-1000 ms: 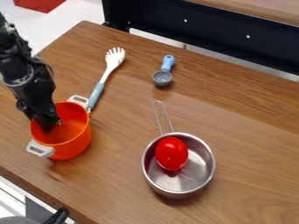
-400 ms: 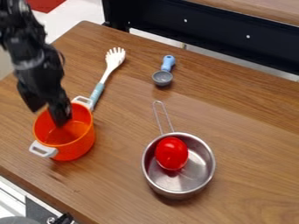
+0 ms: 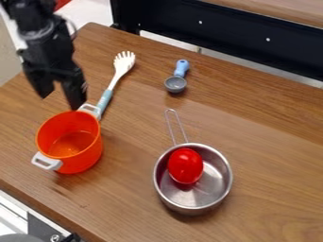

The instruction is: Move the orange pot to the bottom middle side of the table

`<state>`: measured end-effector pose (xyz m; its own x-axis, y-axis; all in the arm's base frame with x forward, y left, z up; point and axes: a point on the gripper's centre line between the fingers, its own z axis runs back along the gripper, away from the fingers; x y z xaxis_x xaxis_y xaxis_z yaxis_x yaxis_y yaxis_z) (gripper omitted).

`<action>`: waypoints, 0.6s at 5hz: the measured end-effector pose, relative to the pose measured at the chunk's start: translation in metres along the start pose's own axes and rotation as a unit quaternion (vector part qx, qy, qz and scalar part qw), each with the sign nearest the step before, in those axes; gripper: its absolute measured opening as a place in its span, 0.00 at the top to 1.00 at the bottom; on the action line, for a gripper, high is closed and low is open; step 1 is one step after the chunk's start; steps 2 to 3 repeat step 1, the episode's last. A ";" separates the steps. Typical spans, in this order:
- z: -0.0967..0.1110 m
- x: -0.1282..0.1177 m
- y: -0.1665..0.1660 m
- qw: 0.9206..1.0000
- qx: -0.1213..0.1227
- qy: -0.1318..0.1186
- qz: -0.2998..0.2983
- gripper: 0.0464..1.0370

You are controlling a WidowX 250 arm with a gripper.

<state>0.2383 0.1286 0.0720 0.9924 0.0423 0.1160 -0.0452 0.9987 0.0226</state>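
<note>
The round orange pot [image 3: 85, 162] is flanked by two white handles [image 3: 47, 161]. Nearby, the claw [image 3: 61, 96] is spread wide.

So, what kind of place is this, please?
Probably a toy kitchen set on a table: a wooden tabletop carries an orange pot, a metal pan and a pasta server.

One orange pot [image 3: 85, 158] (two handles [image 3: 46, 161]), one saucepan [image 3: 216, 182], one red object [image 3: 185, 166], one pasta fork [image 3: 123, 63], one scoop [image 3: 175, 84]
</note>
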 end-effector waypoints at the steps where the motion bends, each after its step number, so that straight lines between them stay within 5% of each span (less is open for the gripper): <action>1: -0.003 0.022 -0.013 0.999 -0.018 -0.017 0.038 0.04; 3: -0.003 0.022 -0.013 0.999 -0.018 -0.017 0.038 0.04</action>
